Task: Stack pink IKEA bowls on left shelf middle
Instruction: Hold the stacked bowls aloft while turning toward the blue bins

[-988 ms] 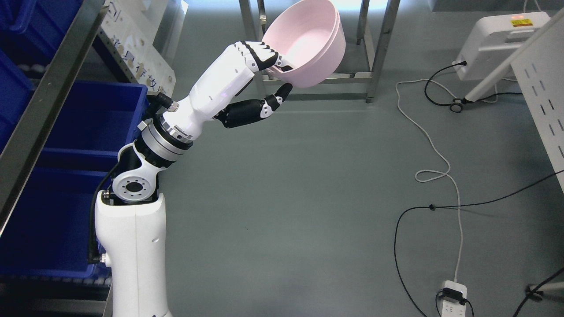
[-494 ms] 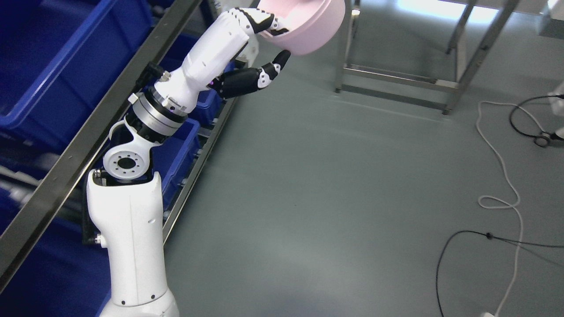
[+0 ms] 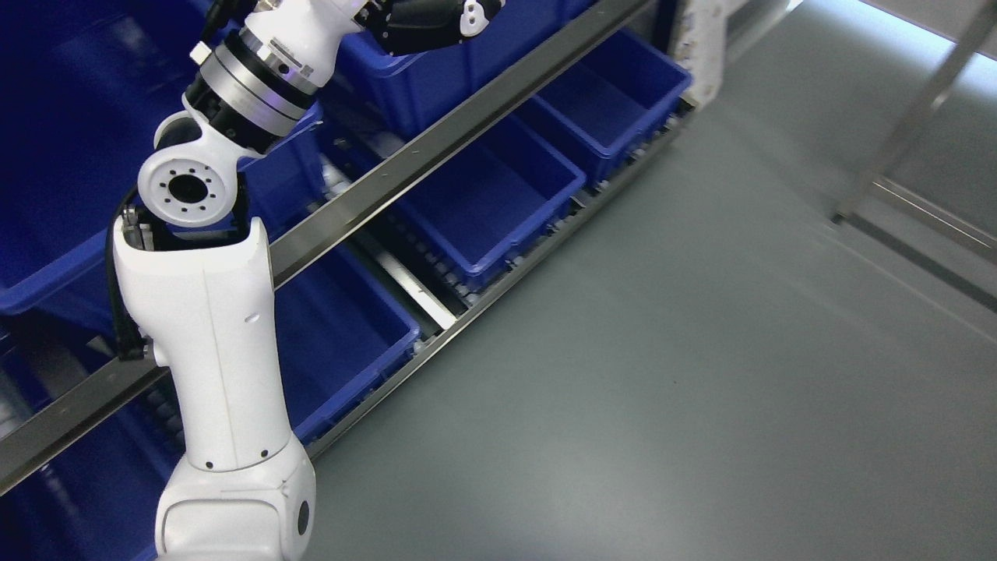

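A: What differs from half a second ago?

B: The whole view has swung left, so that is the camera moving, not the things. The shelf [image 3: 436, 140] with its steel rail now fills the upper left, and blue bins [image 3: 483, 202] sit in rows on it, where before mostly grey floor [image 3: 662, 405] and a metal frame showed. The pink bowls, which were at the top edge in the hand's grip, are now out of the picture.

A: And the hand itself?

B: The left arm [image 3: 210, 335] comes up from the lower left, and its wrist runs off the top edge. Of the left hand [image 3: 436, 15] only the black thumb with its white tip shows, in front of a blue bin. The other fingers are cut off by the edge, so I cannot tell whether it is open or gripping.

A: Where are the bowls, then?

B: Not in view; nothing pink shows anywhere.
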You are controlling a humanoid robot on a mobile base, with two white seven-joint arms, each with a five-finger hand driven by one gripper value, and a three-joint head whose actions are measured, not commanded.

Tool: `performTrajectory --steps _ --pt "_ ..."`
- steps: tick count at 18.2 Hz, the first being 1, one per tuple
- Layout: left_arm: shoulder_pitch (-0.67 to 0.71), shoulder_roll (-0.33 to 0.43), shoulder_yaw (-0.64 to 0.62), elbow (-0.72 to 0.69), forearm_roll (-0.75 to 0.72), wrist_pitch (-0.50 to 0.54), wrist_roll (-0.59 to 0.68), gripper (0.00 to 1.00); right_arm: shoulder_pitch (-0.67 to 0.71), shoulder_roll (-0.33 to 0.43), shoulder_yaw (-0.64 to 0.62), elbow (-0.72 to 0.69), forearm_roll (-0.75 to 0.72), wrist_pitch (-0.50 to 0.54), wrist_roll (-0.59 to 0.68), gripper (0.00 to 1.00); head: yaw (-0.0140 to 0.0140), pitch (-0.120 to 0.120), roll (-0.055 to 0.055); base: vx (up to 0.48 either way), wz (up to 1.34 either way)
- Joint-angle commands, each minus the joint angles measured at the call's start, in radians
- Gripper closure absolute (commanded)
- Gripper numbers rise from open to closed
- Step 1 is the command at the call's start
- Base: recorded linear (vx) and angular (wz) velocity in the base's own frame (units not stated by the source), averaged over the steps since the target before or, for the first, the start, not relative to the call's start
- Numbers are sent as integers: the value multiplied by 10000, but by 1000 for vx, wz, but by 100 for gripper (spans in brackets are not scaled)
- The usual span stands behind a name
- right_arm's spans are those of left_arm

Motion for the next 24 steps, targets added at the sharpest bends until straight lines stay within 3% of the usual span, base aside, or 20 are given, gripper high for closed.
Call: performTrajectory --steps 1,9,12,20,24 --pt "-418 807 -320 -22 -166 353 -155 95 1 -174 0 0 0 -8 -3 0 0 0 0 44 902" --pt "-601 1423 -397 -22 -181 1426 -1029 95 16 -174 0 0 0 -8 -3 0 0 0 0 65 714" --pt "-572 1500 -1116 191 -258 1825 -1060 94 1 -174 0 0 0 -8 -3 0 0 0 0 83 537" --pt "-1367 1393 -2420 2322 -794 1826 -1060 93 16 -174 0 0 0 -8 -3 0 0 0 0 67 361" --pt "-1385 1393 -2729 2585 -795 1826 -1060 93 16 -174 0 0 0 -8 -3 0 0 0 0 21 102"
